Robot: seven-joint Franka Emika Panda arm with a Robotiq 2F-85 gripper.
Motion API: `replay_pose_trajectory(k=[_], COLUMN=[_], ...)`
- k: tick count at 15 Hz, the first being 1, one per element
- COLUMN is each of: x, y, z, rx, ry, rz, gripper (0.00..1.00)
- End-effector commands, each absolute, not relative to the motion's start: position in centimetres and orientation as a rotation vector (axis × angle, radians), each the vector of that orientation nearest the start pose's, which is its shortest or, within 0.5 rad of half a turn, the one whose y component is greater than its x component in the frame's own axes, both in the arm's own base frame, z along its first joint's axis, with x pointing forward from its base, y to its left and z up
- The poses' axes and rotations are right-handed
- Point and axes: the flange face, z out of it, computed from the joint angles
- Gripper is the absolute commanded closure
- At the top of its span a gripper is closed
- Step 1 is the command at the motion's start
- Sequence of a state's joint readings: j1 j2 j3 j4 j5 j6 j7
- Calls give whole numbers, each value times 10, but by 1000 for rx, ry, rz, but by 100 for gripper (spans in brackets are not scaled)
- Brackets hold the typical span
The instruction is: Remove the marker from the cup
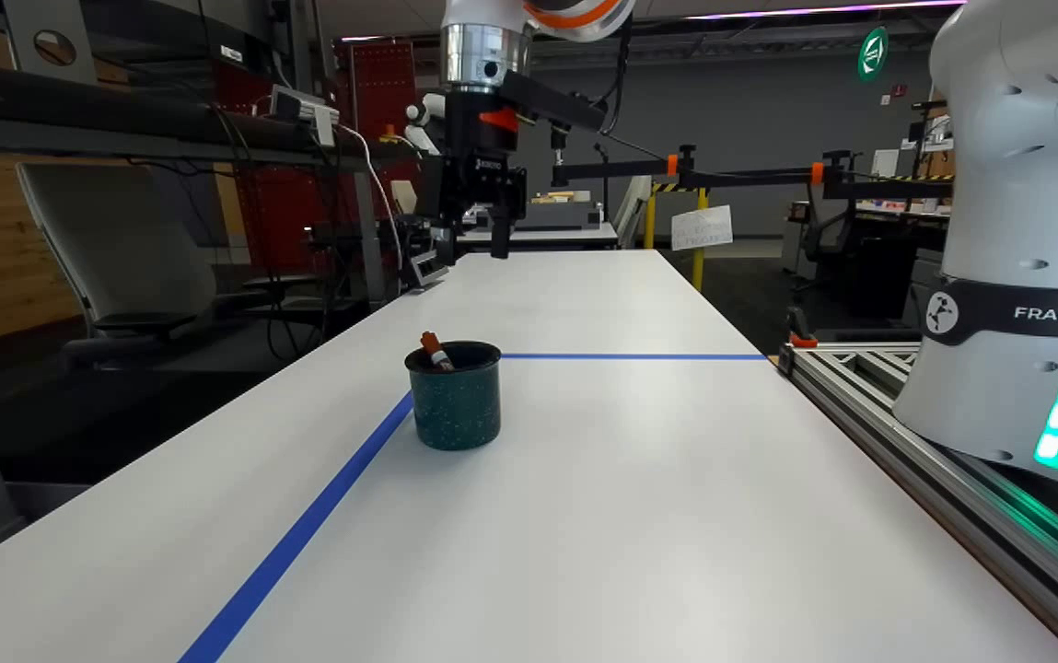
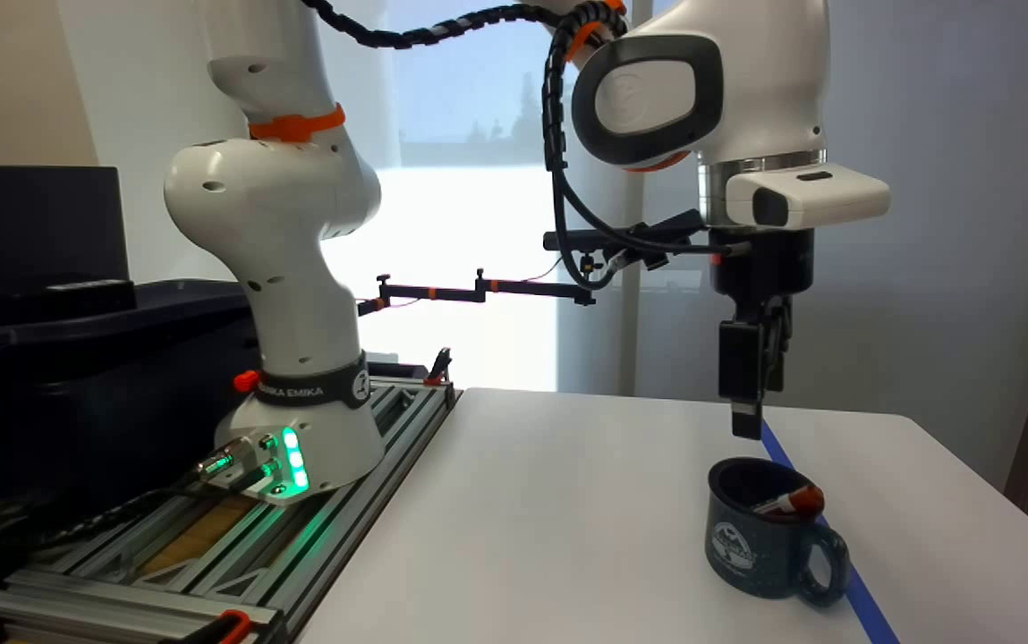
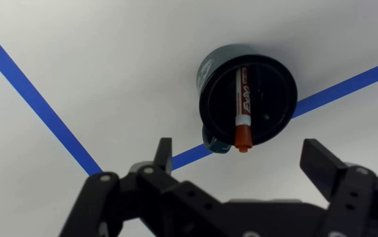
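The dark teal speckled cup [image 1: 457,410] stands upright on the white table; its handle and white logo show in an exterior view [image 2: 737,559]. The marker [image 3: 243,98] leans inside the cup, its red-orange cap resting on and poking just over the rim near the handle. It also shows in both exterior views [image 1: 436,352] [image 2: 791,503]. My gripper [image 3: 237,148] is open and empty, its two fingers spread wide in the wrist view. In both exterior views it [image 1: 473,247] [image 2: 751,416] points down, above table height and apart from the cup. The marker's lower end is inside the cup.
Blue tape lines [image 1: 308,516] run along and across the white table [image 1: 676,497]; the cup stands beside one. The robot base [image 2: 308,429] is on a metal frame along one table edge. A dark shelf rack [image 1: 123,133] stands beyond the opposite edge.
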State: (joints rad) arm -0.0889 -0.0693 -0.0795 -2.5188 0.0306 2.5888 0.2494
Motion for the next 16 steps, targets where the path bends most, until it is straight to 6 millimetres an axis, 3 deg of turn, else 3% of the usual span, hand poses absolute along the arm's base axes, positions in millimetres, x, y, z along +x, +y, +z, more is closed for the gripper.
replay_pose_trajectory(k=[1, 8, 9, 11, 13, 16], x=[471, 486, 487, 491, 494, 499], y=[-78, -78, -77, -75, -72, -67], z=[302, 276, 273, 267, 263, 258], rx=[-3021, -3025, -3022, -3020, -3016, -3010], ry=[698, 704, 705, 705, 699, 692], rz=[-218, -312, -322, -339, -355, -372], gripper=[0, 0, 14, 27, 35, 36])
